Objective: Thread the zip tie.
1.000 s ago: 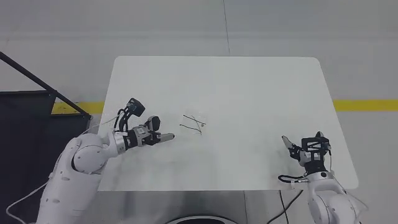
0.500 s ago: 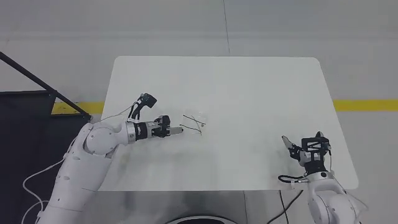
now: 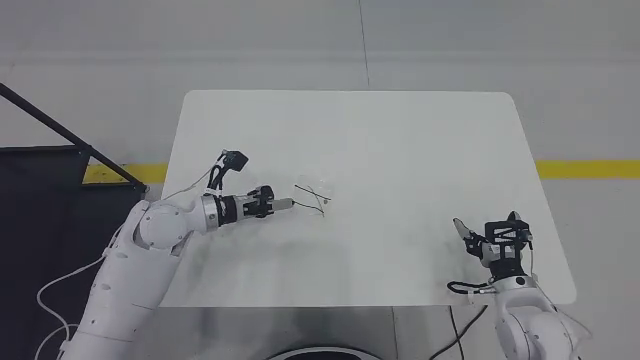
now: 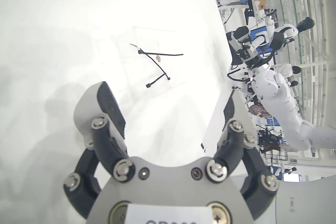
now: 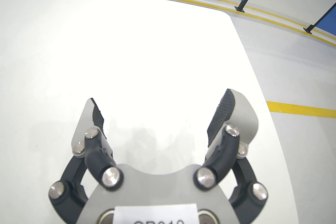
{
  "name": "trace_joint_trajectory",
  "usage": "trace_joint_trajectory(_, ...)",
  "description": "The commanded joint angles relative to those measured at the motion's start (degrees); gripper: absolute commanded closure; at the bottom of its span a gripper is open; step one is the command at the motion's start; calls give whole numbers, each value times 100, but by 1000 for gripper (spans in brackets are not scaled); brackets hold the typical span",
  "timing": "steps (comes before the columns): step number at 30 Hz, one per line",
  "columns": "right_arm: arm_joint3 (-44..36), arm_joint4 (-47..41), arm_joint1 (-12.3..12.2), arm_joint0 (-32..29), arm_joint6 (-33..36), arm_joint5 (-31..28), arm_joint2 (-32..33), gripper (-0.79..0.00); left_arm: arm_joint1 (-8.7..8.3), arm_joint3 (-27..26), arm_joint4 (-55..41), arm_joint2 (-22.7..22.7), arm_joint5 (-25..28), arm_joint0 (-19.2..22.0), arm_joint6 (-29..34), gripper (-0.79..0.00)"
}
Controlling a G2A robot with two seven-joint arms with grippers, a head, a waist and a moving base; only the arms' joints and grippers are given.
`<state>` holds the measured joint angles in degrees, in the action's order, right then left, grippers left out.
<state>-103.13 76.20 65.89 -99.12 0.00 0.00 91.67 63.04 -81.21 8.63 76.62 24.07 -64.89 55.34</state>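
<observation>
Three thin black zip ties (image 3: pixel 312 199) lie crossed on the white table (image 3: pixel 400 140), left of centre, on what looks like a faint clear film. In the left wrist view the zip ties (image 4: pixel 155 62) are flat on the table, a short way ahead of the fingertips. My left gripper (image 3: pixel 285 204) hovers just left of them, open and holding nothing; its own view has the left gripper (image 4: pixel 168 99) spread wide. My right gripper (image 3: pixel 488 228) stands near the front right corner, far from the ties. Over bare tabletop, the right gripper (image 5: pixel 160 109) is open and holds nothing.
A dark stand with a slanted black bar (image 3: pixel 40 120) stands off the table's left side. The table's right edge (image 5: pixel 252 64) runs close to my right gripper. The table's back half is bare white surface.
My left arm has reached to the right, from the front left of the table up to the zip ties; most of that happened before the last half second. The right arm has not moved.
</observation>
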Motion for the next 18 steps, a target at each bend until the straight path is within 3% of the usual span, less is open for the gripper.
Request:
trace_joint_trajectory(1, 0, 0, 0, 0, 0, 0, 0, -785, -6, 119, -224, -10, -109, 82, 168, -699)
trace_joint_trajectory(6, 0, 0, 0, 0, 0, 0, 0, -785, -13, 472, -668, -52, -147, 276, 449, -542)
trace_joint_trajectory(12, 0, 0, 0, 0, 0, 0, 0, -785, -24, 782, -762, -147, -147, 491, 597, -529)
trace_joint_trajectory(18, 0, 0, 0, 0, 0, 0, 0, -785, -13, 985, -766, -327, -160, 652, 616, -459)
